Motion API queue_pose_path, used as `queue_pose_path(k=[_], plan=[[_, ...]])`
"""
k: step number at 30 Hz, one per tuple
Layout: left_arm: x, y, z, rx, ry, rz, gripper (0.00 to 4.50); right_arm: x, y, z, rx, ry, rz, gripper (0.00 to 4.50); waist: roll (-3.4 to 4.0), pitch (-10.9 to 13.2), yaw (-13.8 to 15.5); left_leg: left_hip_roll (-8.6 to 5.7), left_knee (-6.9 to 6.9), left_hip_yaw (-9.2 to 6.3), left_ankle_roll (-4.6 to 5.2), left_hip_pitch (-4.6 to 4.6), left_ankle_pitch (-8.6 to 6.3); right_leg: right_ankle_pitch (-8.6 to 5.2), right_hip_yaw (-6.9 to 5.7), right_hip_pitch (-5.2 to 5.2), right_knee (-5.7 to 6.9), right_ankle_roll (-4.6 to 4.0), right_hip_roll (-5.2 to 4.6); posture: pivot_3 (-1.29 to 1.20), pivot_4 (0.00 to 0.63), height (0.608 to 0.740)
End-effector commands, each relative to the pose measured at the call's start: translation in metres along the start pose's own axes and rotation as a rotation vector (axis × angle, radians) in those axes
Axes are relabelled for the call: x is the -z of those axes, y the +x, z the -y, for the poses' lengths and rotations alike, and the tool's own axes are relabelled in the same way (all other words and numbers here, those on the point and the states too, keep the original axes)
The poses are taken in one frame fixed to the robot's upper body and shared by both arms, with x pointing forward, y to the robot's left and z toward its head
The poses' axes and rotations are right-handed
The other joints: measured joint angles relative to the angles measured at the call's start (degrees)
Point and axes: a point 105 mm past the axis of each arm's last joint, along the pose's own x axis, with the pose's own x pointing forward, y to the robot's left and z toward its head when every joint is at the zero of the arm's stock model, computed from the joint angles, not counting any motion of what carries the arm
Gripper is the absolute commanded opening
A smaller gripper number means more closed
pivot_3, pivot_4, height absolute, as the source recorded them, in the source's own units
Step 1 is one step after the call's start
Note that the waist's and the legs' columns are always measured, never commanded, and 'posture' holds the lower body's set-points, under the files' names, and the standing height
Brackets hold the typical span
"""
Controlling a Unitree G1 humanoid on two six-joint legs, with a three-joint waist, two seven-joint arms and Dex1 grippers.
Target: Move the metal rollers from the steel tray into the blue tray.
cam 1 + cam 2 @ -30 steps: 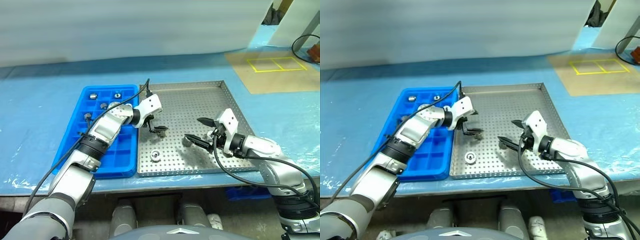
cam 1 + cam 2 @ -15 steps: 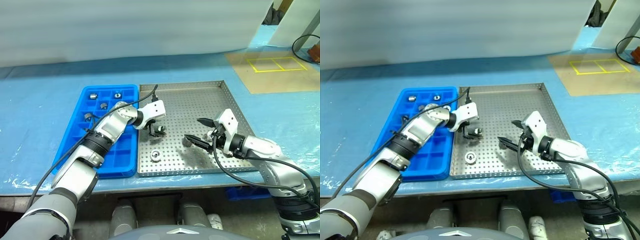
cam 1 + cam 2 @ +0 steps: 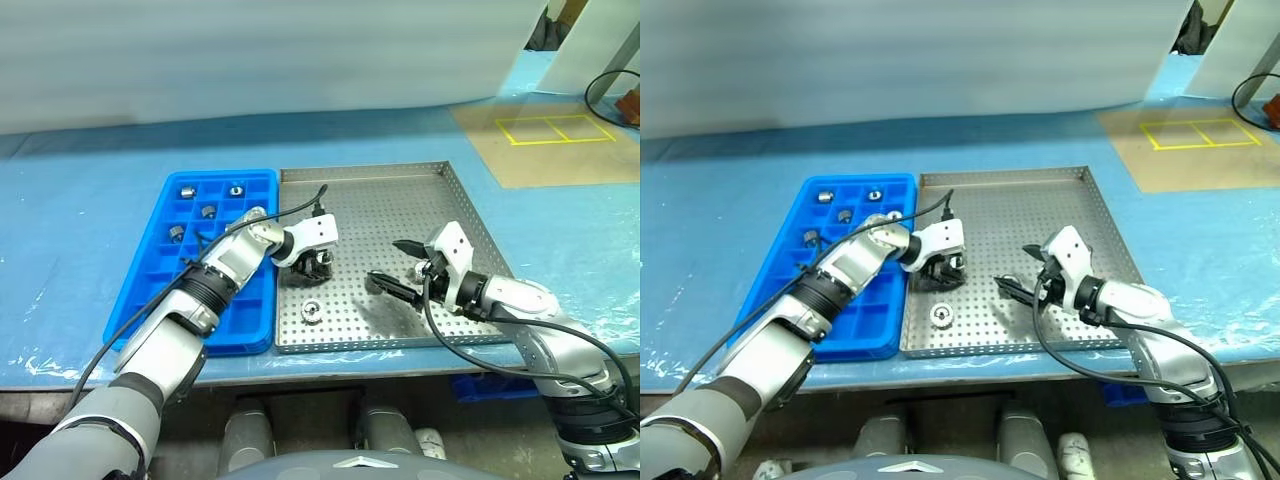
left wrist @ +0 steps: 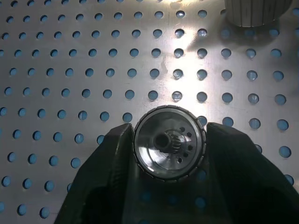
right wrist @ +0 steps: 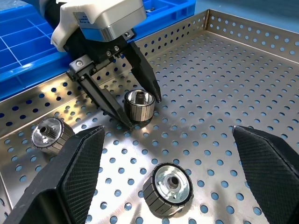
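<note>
**Left end effector clamps a roller on the steel tray**

The left end effector (image 5: 133,109) has its two black fingers pressed against opposite sides of one roller (image 4: 169,142), which stands on end on the steel tray (image 3: 400,190), close to the edge that borders the blue tray (image 3: 140,290). The right end effector (image 3: 398,264) hangs over the tray with its fingers spread wide and nothing between them.

The main risk is slip. The roller's side is smooth apart from fine ribs, and the fingers meet it only along narrow lines on a curved wall, so an off-centre squeeze could squirt it out or tip it as it lifts. A dropped roller could roll across the perforated sheet. The lift must also clear both trays' rims, and the compartments are small, so a skewed release could leave the piece perched on a divider.

The rollers are short, shiny grey cylinders with ribbed sides and a dark toothed bore. Three more lie loose on the steel tray: one (image 3: 312,310) near the front edge, one (image 5: 168,189) below the right fingers, one by the right gripper's base. Four (image 3: 186,191) sit in the blue tray's far compartments.
</note>
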Motion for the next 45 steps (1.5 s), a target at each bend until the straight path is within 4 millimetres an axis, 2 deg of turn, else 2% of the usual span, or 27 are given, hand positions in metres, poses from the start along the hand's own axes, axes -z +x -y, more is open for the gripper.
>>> queue_pose_path(k=[1, 4, 10, 16, 19, 21, 27, 33, 37, 45], plan=[[-0.007, -0.002, -0.002, 0.003, 0.025, 0.007, 1.86, -0.013, 0.0, -0.005, -0.008, -0.04, 0.043, 4.5, 0.0, 0.0, 0.03, 0.0, 0.0, 0.0, 0.0, 0.0, 0.0, 0.0, 0.0, 0.0, 0.0, 0.0, 0.0, -0.26, 0.15, 0.74], [-0.006, -0.003, -0.002, -0.001, 0.007, 0.016, 1.86, -0.013, 0.0, -0.005, -0.01, -0.039, 0.044, 4.5, 0.0, 0.0, 0.03, 0.0, 0.0, 0.0, 0.01, 0.0, 0.0, 0.0, 0.0, 0.0, 0.0, 0.0, 0.0, -0.27, 0.15, 0.74], [-0.025, -0.021, -0.008, -0.076, -0.124, 0.157, 1.86, -0.013, 0.003, -0.005, -0.022, -0.036, 0.044, 4.5, -0.01, 0.01, -0.02, 0.0, 0.0, 0.01, 0.02, -0.02, 0.0, 0.0, 0.0, -0.03, -0.01, 0.0, 0.0, -0.24, 0.15, 0.74], [-0.049, -0.055, -0.018, -0.293, -0.208, 0.289, 1.86, -0.015, 0.011, -0.006, -0.057, -0.043, 0.043, 4.5, -0.01, 0.01, 0.08, 0.02, 0.0, 0.01, 0.04, -0.05, 0.0, 0.0, -0.03, -0.05, 0.0, -0.01, -0.01, -0.19, 0.15, 0.74], [-0.052, -0.079, -0.03, -0.474, -0.274, 0.342, 1.86, -0.015, 0.015, -0.006, -0.081, -0.045, 0.041, 4.5, -0.01, 0.01, 0.13, 0.02, 0.0, 0.01, 0.05, -0.05, 0.01, 0.0, -0.04, -0.04, 0.0, -0.01, -0.02, -0.16, 0.15, 0.74], [-0.049, -0.089, -0.031, -0.561, -0.293, 0.35, 1.86, -0.014, 0.018, -0.008, -0.099, -0.046, 0.04, 4.5, -0.01, 0.01, 0.06, 0.02, 0.0, 0.01, 0.05, -0.12, 0.01, 0.0, -0.06, -0.04, -0.01, -0.01, -0.02, -0.15, 0.15, 0.74], [-0.009, -0.118, -0.025, -0.877, -0.481, 0.331, 1.86, -0.019, 0.033, -0.011, -0.169, -0.06, 0.053, 4.5, -0.02, 0.02, 0.3, 0.06, -0.01, 0.0, 0.06, -0.32, 0.02, 0.0, -0.13, -0.09, -0.02, -0.02, -0.01, -0.05, 0.15, 0.74], [0.028, -0.149, -0.011, -1.122, -0.591, 0.298, 1.86, -0.029, 0.04, -0.01, -0.232, -0.075, 0.071, 4.5, -0.06, 0.04, 2.31, 0.1, 0.0, -0.01, 0.1, -0.32, 0.06, 0.0, -0.24, -0.13, -0.02, -0.02, -0.04, 0.04, 0.15, 0.74], [0.041, -0.163, 0.0, -1.222, -0.632, 0.287, 1.86, -0.034, 0.05, -0.012, -0.294, -0.091, 0.079, 4.5, -0.07, 0.05, 3.4, 0.1, 0.0, -0.02, 0.11, -0.34, 0.06, 0.0, -0.27, -0.2, -0.03, -0.02, -0.06, 0.11, 0.15, 0.74], [0.071, -0.169, 0.017, -1.313, -0.738, 0.219, 1.86, -0.038, 0.063, -0.019, -0.383, -0.109, 0.078, 4.5, -0.11, 0.06, 6.24, 0.1, 0.01, -0.06, 0.12, -0.52, 0.08, 0.0, -0.33, -0.37, -0.02, -0.01, -0.1, 0.19, 0.15, 0.74]])
